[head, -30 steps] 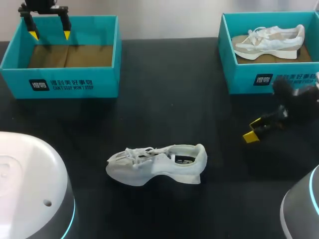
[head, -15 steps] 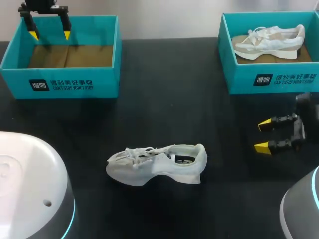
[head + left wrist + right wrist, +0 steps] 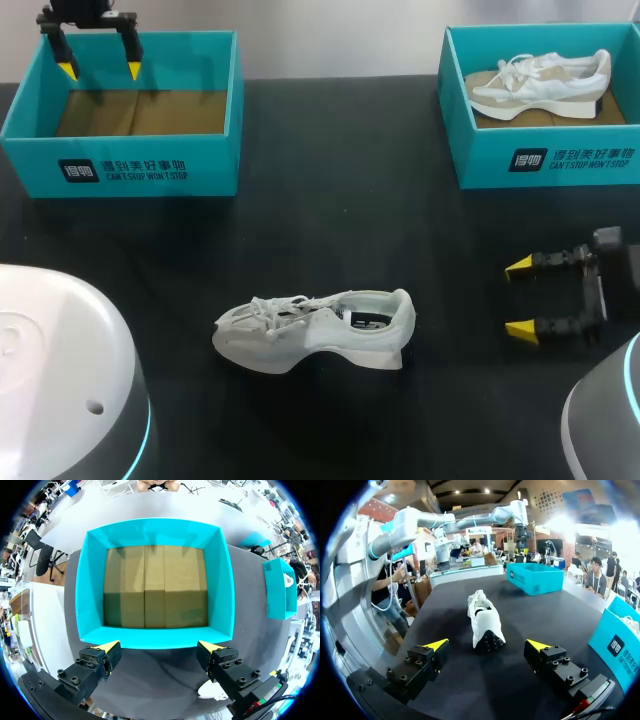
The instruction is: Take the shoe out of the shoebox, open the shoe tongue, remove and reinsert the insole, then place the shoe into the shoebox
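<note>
My left gripper (image 3: 100, 71) hangs above the left shoebox (image 3: 120, 172), at its far left corner in the head view. The fingers are spread wide and grip nothing. From the left wrist view I look straight down into that box. Both yellow tips sit over one teal wall, and the brown cardboard floor (image 3: 155, 587) shows ahead of them.

My right gripper (image 3: 519, 297) is low over the black table (image 3: 340, 210) on the right side, in front of the right shoebox (image 3: 540, 160) and well apart from it. Its fingers are wide open and hold nothing, with the tips pointing toward the table's middle.

The shoe (image 3: 315, 330) is white and lies on the table near the middle, toward the near edge, outside both boxes. Nothing touches it. Its toe and laces point to my left and its heel to my right. In the right wrist view it lies ahead of the open fingers, lined up with the gap between them but clear of the tips, heel end facing the gripper. The opening shows a dark patch inside, and I cannot tell how the tongue or insole sits.

A second white shoe (image 3: 540, 82) lies inside the right shoebox on its brown floor, toe toward the left of the head view.

Both boxes are teal, open-topped and stand at the far side of the table, left and right, well apart from the shoe.
</note>
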Tool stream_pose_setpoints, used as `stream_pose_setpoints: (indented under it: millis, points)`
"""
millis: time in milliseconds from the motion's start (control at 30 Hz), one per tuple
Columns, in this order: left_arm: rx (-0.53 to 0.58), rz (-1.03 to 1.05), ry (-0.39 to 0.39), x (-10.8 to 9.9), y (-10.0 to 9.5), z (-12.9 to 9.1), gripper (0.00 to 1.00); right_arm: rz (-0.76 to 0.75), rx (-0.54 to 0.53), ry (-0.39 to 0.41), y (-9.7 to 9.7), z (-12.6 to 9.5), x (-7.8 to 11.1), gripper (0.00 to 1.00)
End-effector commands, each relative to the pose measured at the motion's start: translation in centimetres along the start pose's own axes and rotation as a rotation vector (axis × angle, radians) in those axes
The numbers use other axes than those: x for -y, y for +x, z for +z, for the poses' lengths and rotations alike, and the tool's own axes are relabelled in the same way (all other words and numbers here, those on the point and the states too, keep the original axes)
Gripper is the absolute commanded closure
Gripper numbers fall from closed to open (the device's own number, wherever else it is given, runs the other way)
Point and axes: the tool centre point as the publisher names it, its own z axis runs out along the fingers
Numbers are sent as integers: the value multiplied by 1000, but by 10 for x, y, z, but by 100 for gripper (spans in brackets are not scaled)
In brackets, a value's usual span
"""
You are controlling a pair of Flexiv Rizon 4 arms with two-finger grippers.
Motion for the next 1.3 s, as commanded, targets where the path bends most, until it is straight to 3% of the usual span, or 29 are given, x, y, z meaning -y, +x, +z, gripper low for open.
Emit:
stream_pose_setpoints:
  millis: [33, 300, 633, 1167, 1300]
  points:
    - [0, -1, 0, 0, 0, 0, 0, -39, 21, -43, 3, 1, 3, 0]
    - [0, -1, 0, 0, 0, 0, 0, -4, 22, 18, -7, 15, 22, 0]
    - [0, -1, 0, 0, 0, 0, 0, -16, 25, 11, -18, 25, 44, 0]
    - [0, -1, 0, 0, 0, 0, 0, -16, 25, 11, -18, 25, 44, 0]
    - [0, -1, 0, 0, 0, 0, 0, -25, 14, 1, -16, 42, 53, 0]
